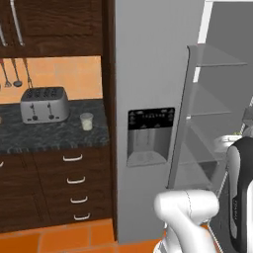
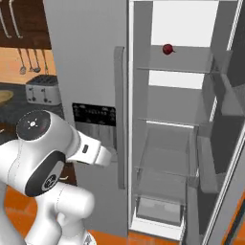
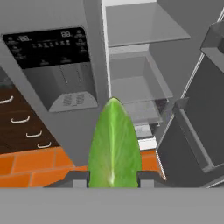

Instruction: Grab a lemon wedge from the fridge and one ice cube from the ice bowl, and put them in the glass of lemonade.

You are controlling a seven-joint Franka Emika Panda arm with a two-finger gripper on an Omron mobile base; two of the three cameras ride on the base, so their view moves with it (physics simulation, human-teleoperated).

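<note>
The fridge (image 2: 86,72) is standing with its right door swung wide open, baring grey shelves and a lower drawer; the left door, with the black dispenser panel (image 1: 150,118) on it, is sitting shut. A small dark red fruit (image 2: 167,49) is resting alone on the top shelf of the open compartment. The white arm (image 2: 45,158) is reaching across in front of the closed door, its forearm pointing toward the open compartment.

To the left of the fridge, the dark stone bench (image 1: 49,133) is carrying a grey four-slot toaster (image 1: 44,105) near the back wall. The glass of lemonade (image 1: 86,121) is standing upright on the bench just right of the toaster, apart from it, close to the fridge side. Dark wooden drawers with pale handles are sitting below the bench, over an orange tiled floor.

The pincer (image 3: 113,178) is gripping the lemon wedge (image 3: 113,144): in the hand view the yellow-green wedge is standing point-up between the two dark finger tips, both of which appear to be pressing against its sides, though their contact is partly hidden at the frame's bottom edge. The wedge is being held outside the fridge, in front of the lower part of the open compartment.
</note>
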